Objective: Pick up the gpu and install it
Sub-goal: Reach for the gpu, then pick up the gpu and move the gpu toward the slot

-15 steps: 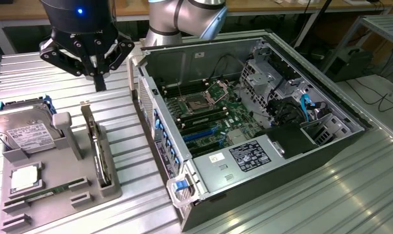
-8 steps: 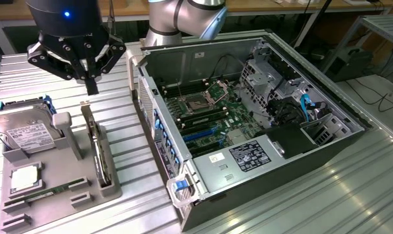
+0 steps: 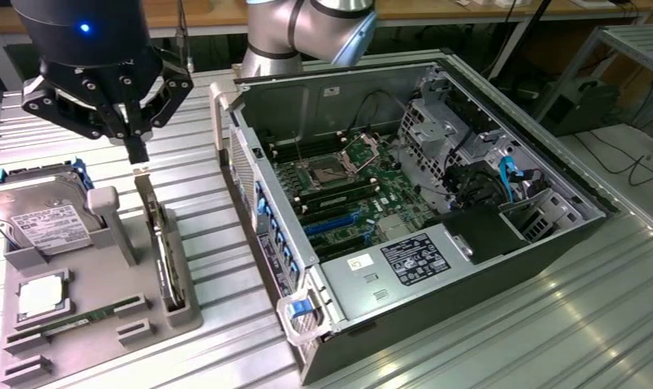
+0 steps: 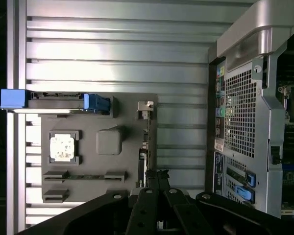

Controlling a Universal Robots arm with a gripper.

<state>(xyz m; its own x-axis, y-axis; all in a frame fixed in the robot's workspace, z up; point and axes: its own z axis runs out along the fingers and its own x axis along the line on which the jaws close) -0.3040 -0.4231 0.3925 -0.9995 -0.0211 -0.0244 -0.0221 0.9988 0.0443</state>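
One gripper (image 3: 138,158), fingers pressed together on nothing, hanging over the gpu (image 3: 162,243) and clear of it. Stands on its long edge in a slot of the grey holder (image 3: 100,350), alongside a hard drive (image 3: 40,219), a processor (image 3: 40,297) and a RAM stick (image 3: 83,321), on the slatted metal table (image 3: 521,324); sits to the exterior view's left of the open computer case (image 3: 316,89).

The exterior view looks down steeply from above the table (image 3: 586,324), taking in the whole open computer case (image 3: 338,81) on the exterior view's right and the grey parts tray (image 3: 89,316) on its left. The wrist view faces straight down past the hand (image 4: 157,178), closer in; both share the tray and the case's rear panel (image 4: 235,112).
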